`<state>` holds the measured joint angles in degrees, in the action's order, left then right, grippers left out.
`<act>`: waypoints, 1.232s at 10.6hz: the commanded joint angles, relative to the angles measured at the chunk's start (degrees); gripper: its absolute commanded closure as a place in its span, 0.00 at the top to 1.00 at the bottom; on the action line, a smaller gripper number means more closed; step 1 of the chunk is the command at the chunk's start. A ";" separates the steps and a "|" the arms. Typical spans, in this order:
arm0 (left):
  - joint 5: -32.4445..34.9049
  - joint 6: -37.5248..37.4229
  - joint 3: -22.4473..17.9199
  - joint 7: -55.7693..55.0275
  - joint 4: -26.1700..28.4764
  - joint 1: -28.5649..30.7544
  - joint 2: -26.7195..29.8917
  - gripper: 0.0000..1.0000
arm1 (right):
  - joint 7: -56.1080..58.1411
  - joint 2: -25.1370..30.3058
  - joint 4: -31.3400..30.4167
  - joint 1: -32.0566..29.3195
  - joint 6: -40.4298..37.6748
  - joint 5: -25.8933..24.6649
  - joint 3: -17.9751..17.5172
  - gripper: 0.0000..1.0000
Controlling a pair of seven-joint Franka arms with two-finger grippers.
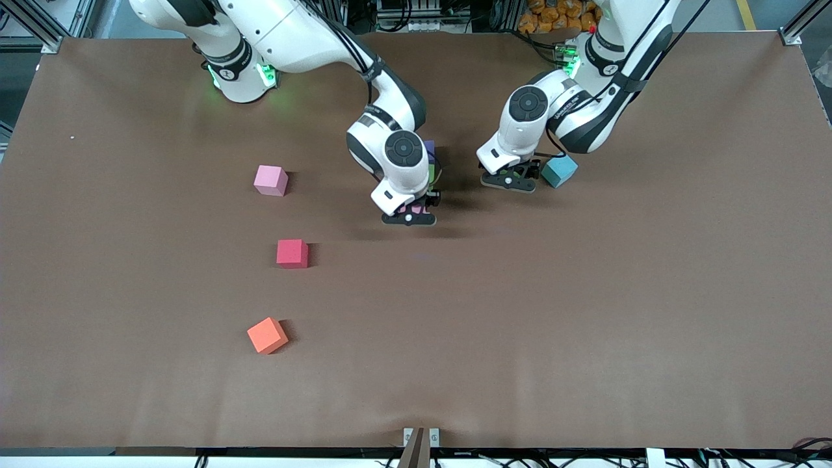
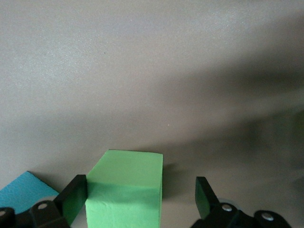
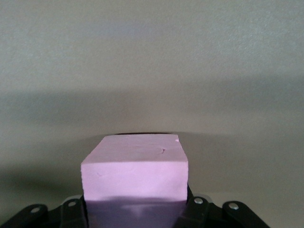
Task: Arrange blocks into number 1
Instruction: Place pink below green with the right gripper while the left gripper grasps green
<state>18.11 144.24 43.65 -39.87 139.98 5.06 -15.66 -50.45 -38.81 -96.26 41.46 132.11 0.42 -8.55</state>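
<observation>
Right claw [image 1: 411, 214] clamped a pink block [image 3: 134, 173] low over the brown surface [image 1: 585, 312], beside the purple block [image 1: 429, 149]. Toward the right arm's end lay another pink block [image 1: 270, 180], a red block [image 1: 292, 253] and an orange block [image 1: 267, 335]. Left claw [image 1: 513, 182] stood open around a green block [image 2: 125, 190], just beside the light blue block [image 1: 559, 170].

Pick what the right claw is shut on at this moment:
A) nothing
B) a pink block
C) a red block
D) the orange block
B: the right wrist view shows a pink block clamped in the right claw, while the red block and orange block sit untouched on the table.
</observation>
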 commanded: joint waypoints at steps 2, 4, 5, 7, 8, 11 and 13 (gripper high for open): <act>1.31 1.04 1.00 0.24 2.75 1.00 1.25 1.00 | -0.87 2.94 -3.40 1.34 1.48 2.47 -0.15 0.00; 1.31 1.04 0.91 0.24 3.10 1.00 1.07 1.00 | -1.05 3.03 -5.16 1.96 3.32 2.83 -0.15 0.00; 1.31 1.04 0.91 0.24 3.10 1.00 1.07 1.00 | -1.92 2.95 -5.69 1.96 4.46 2.83 -0.15 0.00; 1.31 1.04 0.91 0.32 3.10 1.00 0.37 1.00 | -2.28 2.86 -5.78 2.14 3.95 2.83 -0.15 0.70; 1.31 1.13 0.82 0.32 3.10 1.00 0.19 1.00 | -3.93 2.95 -5.87 2.14 3.86 2.83 -0.07 1.00; 1.40 1.13 0.91 0.15 3.10 0.91 -0.77 1.00 | -4.13 7.15 -5.52 0.30 1.15 2.74 -0.07 1.00; 1.32 1.13 0.91 0.15 3.01 0.91 -1.47 0.50 | -3.17 11.36 -5.43 -3.90 -0.27 2.74 -0.07 1.00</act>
<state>18.15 144.25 43.89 -39.83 142.54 5.08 -16.41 -53.94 -32.72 -99.73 41.20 133.74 2.11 -8.25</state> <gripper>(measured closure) 0.137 0.000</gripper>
